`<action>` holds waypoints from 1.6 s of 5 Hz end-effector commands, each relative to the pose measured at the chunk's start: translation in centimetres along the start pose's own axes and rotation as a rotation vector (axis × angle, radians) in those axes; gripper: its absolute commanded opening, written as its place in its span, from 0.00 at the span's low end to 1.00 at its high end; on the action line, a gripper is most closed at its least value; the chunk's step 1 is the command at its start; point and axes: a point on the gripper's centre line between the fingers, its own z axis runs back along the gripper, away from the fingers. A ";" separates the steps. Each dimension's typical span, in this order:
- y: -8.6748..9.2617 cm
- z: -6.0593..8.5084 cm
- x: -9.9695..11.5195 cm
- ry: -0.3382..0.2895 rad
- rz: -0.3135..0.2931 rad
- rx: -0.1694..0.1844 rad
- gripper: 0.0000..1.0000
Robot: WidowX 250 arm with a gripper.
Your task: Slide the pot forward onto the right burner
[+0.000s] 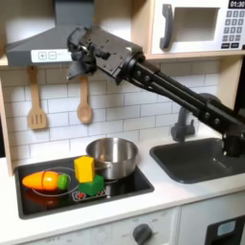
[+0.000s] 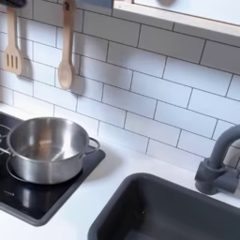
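The shiny silver pot (image 1: 113, 157) stands upright and empty on the back right part of the black cooktop (image 1: 134, 182). In the second exterior view the pot (image 2: 45, 148) fills the left side, close to the cooktop's (image 2: 42, 199) right edge. My gripper (image 1: 75, 55) hangs high above the cooktop, near the range hood in the first exterior view's upper left. It is well clear of the pot, open, and holds nothing. The right burner's white ring is partly visible around the pot.
Toys lie on the cooktop's front left: an orange carrot (image 1: 45, 179), a yellow block (image 1: 84, 168) and a green piece (image 1: 91, 189). A dark sink (image 1: 196, 159) with a faucet (image 1: 182, 122) lies right of the pot. A wooden spatula (image 1: 36, 103) and spoon (image 1: 84, 100) hang on the tiled wall.
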 end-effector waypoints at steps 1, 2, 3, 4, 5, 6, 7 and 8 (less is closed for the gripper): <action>-0.3 1.1 -3.7 0.120 -0.041 0.009 0.00; 0.6 0.9 -5.6 0.207 -0.080 0.067 0.00; 3.5 1.0 -7.8 0.363 -0.104 0.271 0.00; 5.2 1.3 -9.4 0.439 -0.142 0.364 0.00; 5.9 1.3 -11.2 0.520 -0.144 0.388 0.00; 6.5 1.7 -12.8 0.578 -0.146 0.392 0.00; 6.6 2.4 -14.7 0.627 -0.158 0.395 0.00; 6.9 2.3 -15.8 0.660 -0.176 0.408 0.00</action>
